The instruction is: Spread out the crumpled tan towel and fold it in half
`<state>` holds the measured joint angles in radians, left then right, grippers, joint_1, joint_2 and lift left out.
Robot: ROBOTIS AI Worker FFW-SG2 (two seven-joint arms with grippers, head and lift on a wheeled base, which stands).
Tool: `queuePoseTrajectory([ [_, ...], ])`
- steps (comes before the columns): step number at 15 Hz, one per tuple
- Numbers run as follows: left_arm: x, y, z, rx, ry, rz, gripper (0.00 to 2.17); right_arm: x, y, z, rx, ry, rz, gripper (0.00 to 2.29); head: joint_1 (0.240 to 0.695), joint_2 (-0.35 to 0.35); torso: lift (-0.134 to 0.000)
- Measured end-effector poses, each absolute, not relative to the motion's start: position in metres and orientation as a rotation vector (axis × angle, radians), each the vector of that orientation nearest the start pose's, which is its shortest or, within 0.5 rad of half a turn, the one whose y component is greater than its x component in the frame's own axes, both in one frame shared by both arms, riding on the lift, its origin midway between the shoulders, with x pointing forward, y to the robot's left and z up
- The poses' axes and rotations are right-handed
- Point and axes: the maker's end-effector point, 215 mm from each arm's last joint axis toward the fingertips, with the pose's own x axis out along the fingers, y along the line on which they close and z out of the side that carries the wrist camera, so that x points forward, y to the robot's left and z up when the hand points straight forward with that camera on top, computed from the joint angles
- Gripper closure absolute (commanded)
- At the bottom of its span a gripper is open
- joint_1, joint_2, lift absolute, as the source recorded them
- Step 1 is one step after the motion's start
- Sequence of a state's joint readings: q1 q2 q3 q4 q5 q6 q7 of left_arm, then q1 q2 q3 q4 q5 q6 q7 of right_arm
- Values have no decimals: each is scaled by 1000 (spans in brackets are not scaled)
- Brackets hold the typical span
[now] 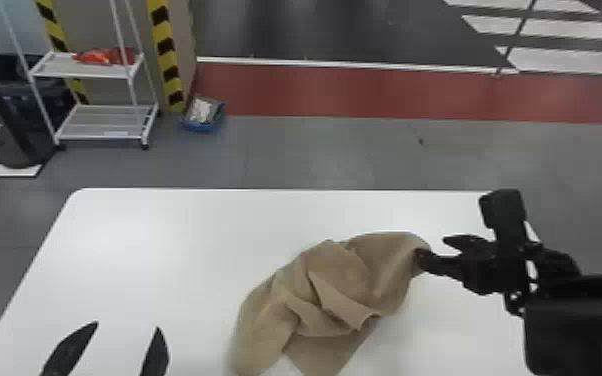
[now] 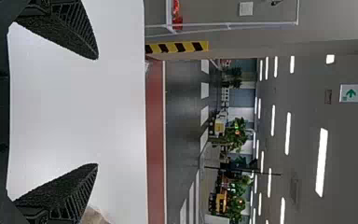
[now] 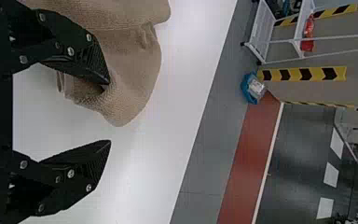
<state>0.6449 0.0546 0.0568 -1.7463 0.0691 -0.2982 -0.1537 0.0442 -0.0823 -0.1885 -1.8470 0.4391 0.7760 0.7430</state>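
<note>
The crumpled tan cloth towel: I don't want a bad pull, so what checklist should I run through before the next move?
1. Towel on the white flat-topped table: ok.
2. Towel spread flat: not ok, bunched in folds.
3. Black two-fingered right end effector closed on towel: not ok, fingers apart, one against the cloth.
4. Black two-fingered left end effector open: ok.
5. Left end effector clear of towel: ok.
6. All towel corners free of folds: cannot tell.

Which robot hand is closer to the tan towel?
The right one. The right gripper has one finger at the right end of the towel. The left gripper is off to the towel's left, apart from it.
</note>
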Motion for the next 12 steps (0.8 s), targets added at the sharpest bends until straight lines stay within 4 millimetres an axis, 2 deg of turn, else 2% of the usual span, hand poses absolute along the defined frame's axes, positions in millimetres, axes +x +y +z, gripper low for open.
queuePoseTrajectory([
  [2, 358, 241, -465, -1, 168, -113, 60, 502, -300, -442, -198, 647, 321, 83, 695, -81, 0],
  [3, 358, 239, -465, -1, 168, -122, 60, 497, -291, -440, -217, 637, 361, 93, 695, -72, 0],
  [5, 358, 238, -464, 0, 168, -127, 60, 486, -259, -437, -286, 597, 486, 120, 695, -44, 0],
  [7, 360, 238, -464, 0, 168, -126, 60, 460, -203, -435, -417, 556, 696, 130, 695, 43, 0],
  [9, 360, 238, -464, 0, 168, -126, 60, 433, -164, -448, -588, 553, 832, 157, 695, 95, 0],
  [12, 360, 239, -464, 0, 167, -125, 60, 394, -133, -475, -718, 621, 985, 218, 695, 147, 0],
])
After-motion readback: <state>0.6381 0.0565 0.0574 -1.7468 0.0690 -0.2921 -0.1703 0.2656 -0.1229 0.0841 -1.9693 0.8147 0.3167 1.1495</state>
